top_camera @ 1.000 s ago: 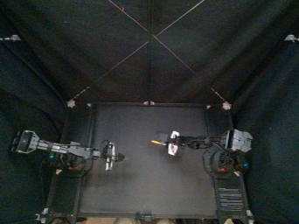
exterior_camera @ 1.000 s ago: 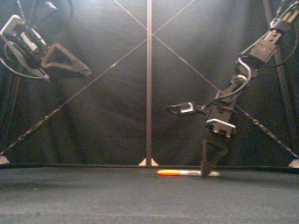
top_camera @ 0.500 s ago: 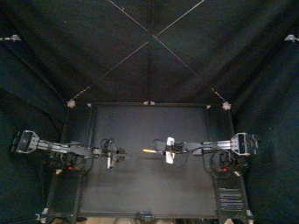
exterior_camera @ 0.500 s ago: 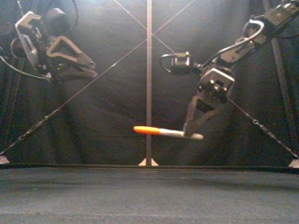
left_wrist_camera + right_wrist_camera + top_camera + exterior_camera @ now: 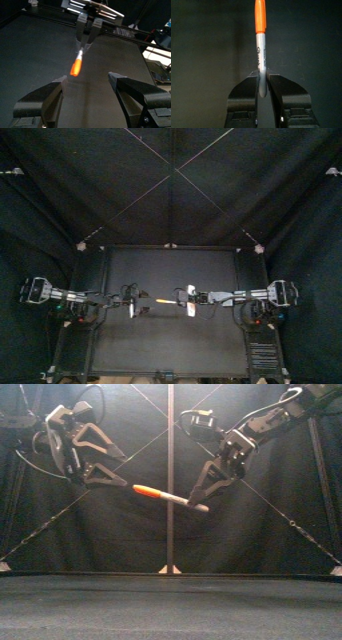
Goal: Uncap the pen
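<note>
pen: slim grey marker pen [image 5: 177,499] with orange cap [image 5: 147,490], in mid-air over the black table [image 5: 160,343]
right gripper [image 5: 261,76]: i clamp its barrel
left gripper [image 5: 85,79]: my jaws spread wide, near the cap

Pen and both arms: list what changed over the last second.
The right gripper, shut on the pen, raised it from the table to mid-air, toward the middle. The left gripper, open, moved in toward the orange cap. Unchanged: the cap is on the pen.
</note>
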Controlling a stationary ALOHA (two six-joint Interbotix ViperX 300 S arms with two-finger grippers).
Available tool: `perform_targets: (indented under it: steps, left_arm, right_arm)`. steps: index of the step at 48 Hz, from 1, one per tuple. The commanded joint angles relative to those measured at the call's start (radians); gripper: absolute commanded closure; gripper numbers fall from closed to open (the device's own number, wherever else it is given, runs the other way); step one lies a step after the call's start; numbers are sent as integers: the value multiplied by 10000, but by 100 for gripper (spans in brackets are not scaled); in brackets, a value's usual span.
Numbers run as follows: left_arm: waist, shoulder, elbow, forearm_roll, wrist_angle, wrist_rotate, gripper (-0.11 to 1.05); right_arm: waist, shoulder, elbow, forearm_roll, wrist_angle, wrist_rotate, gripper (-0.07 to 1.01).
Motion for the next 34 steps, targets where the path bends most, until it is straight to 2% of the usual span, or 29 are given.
perform_targets:
  steps: [1,4,12,26,31,34]
  left_arm:
    - [153,383,-414,-15,-460,15,-3]
    - [184,552,-491,-15,-614,15,-3]
    - [184,920,-690,-15,-644,31,-3]
    - [184,1135,-920,-15,-644,-15,-1]
    - [184,1135,-951,-15,-660,-15,2]
    - [184,1135,-951,-15,-660,0,8]
  right_arm:
    - [107,-353,-276,-107,-230,15,46]
    - [138,-353,-307,-184,-245,31,46]
    - [169,-353,-399,-230,-245,46,46]
    - [169,-353,-522,-230,-245,-15,46]
    - [169,-353,-522,-230,-245,0,46]
    - [169,-353,-522,-230,-245,0,46]
